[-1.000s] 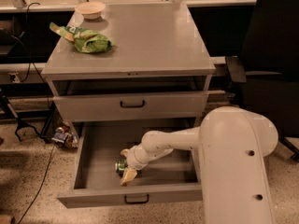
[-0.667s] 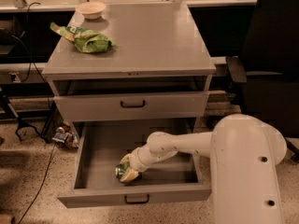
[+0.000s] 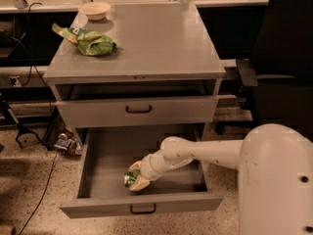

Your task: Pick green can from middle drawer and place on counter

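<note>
The green can [image 3: 130, 176] lies in the open middle drawer [image 3: 102, 155], near its front centre. My gripper [image 3: 134, 180] reaches down into the drawer from the right, and its pale fingers [image 3: 141, 184] are closed around the can, which still rests low on the drawer floor. Only the can's left end shows past the fingers. The counter [image 3: 156, 38] is the grey cabinet top above.
A green snack bag [image 3: 93, 42] and a pale bowl [image 3: 95, 10] sit at the counter's back left. The drawer above [image 3: 139, 109] is partly open. A black chair [image 3: 274, 72] stands to the right. Cables and clutter [image 3: 66, 143] lie on the floor to the left.
The gripper stays at the can near the drawer's front. My arm and body have shifted a little to the right in view.
</note>
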You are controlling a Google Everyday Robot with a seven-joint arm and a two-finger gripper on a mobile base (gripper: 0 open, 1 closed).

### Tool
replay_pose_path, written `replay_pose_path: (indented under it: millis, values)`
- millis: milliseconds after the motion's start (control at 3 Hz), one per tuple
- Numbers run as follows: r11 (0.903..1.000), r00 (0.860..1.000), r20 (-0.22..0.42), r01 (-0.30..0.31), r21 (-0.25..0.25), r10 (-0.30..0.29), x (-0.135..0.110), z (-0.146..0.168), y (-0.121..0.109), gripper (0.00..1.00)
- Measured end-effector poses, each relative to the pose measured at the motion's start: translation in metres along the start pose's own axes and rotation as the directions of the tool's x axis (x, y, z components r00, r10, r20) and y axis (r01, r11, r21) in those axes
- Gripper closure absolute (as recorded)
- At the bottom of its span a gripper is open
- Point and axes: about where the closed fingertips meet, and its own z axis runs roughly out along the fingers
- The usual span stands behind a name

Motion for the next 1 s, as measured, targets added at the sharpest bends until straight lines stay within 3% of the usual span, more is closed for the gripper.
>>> replay_pose_path:
  millis: [333,667,1000]
  values:
    - [0.9983,1.000,-0.031,-0.002,0.058,0.003,-0.009,-0.079,0.009,1.00]
    - [0.9928,0.996,-0.086,0.017,0.119,-0.007,-0.016,-0.149,0.004,1.00]
    - [0.9793,0.988,-0.153,0.030,0.200,0.001,-0.017,-0.224,-0.013,1.00]
